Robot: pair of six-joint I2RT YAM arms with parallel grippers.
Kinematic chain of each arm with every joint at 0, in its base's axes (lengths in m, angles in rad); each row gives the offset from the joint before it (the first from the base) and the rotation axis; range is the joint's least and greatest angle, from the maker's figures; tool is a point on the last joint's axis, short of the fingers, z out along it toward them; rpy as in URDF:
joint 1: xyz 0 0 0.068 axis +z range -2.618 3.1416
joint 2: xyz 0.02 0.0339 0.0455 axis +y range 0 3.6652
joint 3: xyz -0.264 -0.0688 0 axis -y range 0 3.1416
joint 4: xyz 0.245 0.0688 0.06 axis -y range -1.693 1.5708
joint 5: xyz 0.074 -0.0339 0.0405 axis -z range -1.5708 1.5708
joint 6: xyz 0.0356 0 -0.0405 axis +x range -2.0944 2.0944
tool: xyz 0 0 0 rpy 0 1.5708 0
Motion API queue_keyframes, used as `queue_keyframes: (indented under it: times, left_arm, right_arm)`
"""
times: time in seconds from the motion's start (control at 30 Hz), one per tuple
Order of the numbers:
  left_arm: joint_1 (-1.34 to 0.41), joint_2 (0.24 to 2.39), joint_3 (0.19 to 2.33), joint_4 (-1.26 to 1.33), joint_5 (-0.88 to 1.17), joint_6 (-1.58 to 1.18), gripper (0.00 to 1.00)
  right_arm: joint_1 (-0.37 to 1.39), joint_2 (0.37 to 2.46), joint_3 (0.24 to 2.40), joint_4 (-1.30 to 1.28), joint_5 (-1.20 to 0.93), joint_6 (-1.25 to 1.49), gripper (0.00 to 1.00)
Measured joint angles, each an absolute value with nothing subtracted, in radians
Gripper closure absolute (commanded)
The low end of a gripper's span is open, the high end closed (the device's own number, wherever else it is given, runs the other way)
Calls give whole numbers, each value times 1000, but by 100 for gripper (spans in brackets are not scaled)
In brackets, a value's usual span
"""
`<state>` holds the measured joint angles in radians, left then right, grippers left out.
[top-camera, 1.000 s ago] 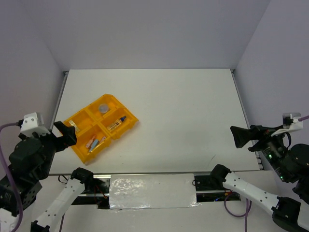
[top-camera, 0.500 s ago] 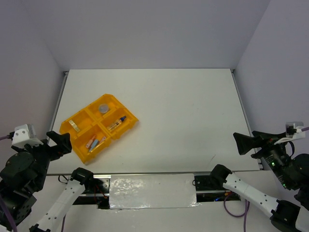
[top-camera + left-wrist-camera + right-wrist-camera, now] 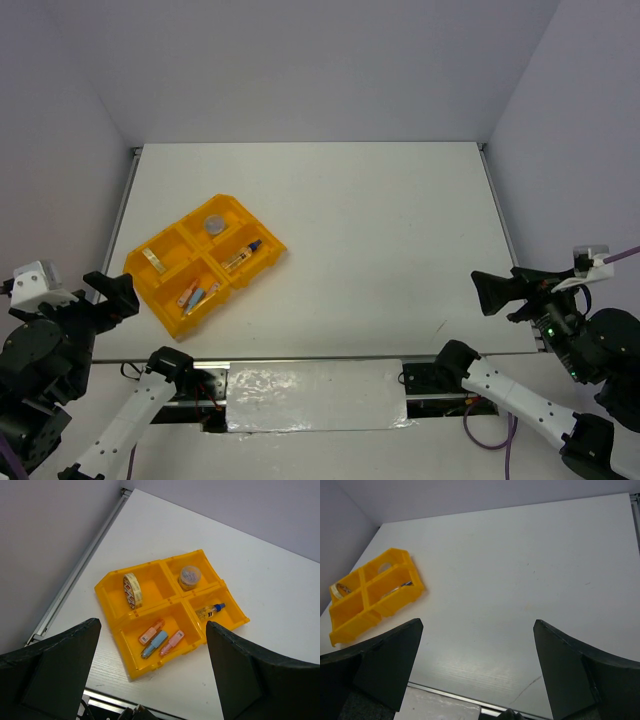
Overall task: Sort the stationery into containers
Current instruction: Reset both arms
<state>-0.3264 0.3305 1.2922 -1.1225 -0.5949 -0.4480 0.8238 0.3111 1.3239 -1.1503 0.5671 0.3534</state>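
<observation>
Inside the tray (image 3: 111, 587) I see every piece lying in a compartment: the tape ring (image 3: 132, 590) stands on edge in one, the jar (image 3: 189, 576) sits in the one beside it, the clear tube (image 3: 210, 611) lies in a third, and the orange piece (image 3: 151, 632), blue piece (image 3: 154, 644) and pink piece (image 3: 172, 643) lie side by side in the fourth. Off the tray's near-left corner my left gripper (image 3: 152, 625) hangs, jaws wide, holding nothing. The right gripper (image 3: 478, 624) hangs well to the tray's right over the tabletop (image 3: 520, 555), jaws likewise wide.
</observation>
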Motion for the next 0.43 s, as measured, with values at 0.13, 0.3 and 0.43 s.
queue_keyframes:
  times: [0.13, 0.3, 0.43]
  left_arm:
    - [-326, 330, 1292, -1122, -608, -449, 1]
    - [-326, 324, 1278, -1118, -609, -451, 1]
    - [-326, 321, 1265, -1112, -608, -451, 1]
  right_arm:
    - [824, 311, 1298, -1135, 564, 354, 0]
    - [824, 311, 1265, -1102, 551, 354, 0]
    - [824, 314, 1249, -1090, 541, 353, 0]
